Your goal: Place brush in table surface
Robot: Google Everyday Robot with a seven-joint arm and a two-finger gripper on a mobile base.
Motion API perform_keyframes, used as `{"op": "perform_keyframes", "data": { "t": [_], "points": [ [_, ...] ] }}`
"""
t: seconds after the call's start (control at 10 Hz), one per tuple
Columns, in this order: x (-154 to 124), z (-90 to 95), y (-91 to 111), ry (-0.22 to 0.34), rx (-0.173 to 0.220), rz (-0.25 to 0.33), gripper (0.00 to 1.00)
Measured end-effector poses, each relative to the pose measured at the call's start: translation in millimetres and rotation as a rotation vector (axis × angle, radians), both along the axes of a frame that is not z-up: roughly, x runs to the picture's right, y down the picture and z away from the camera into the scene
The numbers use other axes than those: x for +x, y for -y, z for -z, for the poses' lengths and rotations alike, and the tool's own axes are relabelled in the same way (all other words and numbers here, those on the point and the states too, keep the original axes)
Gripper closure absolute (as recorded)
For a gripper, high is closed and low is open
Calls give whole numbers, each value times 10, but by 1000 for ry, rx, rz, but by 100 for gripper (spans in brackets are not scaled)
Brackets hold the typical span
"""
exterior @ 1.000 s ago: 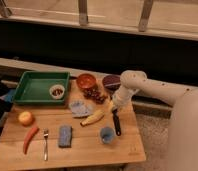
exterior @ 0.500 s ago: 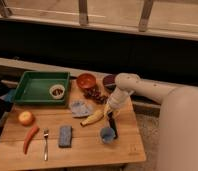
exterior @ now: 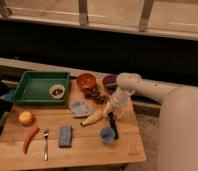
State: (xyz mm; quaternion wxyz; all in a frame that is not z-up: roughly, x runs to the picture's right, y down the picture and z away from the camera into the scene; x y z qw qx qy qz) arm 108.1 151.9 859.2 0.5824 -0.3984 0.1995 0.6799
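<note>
My gripper [exterior: 112,116] is low over the table surface [exterior: 87,147], right at the brush's [exterior: 114,127] upper end, beside the banana [exterior: 96,117]. It's not clamped. Brush lies by the blue cup [exterior: 107,134].

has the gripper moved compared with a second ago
Yes. The gripper has moved down slightly, beside the banana, above the brush on the table.

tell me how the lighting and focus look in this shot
Camera view: dim warm light, soft focus throughout; the dark brush barely separates from shadow on the table surface; the gripper sits just above it, by the banana, edges smeared.
</note>
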Motion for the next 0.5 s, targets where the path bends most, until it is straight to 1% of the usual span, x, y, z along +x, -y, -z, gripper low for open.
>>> {"op": "perform_keyframes", "data": {
  "t": [0.1, 0.3, 0.5],
  "points": [
    [99, 61, 79, -19, 22, -8, 40],
    [283, 250, 298, -54, 81, -28, 40],
    [526, 525, 596, -95, 164, -84, 40]
  ]
}}
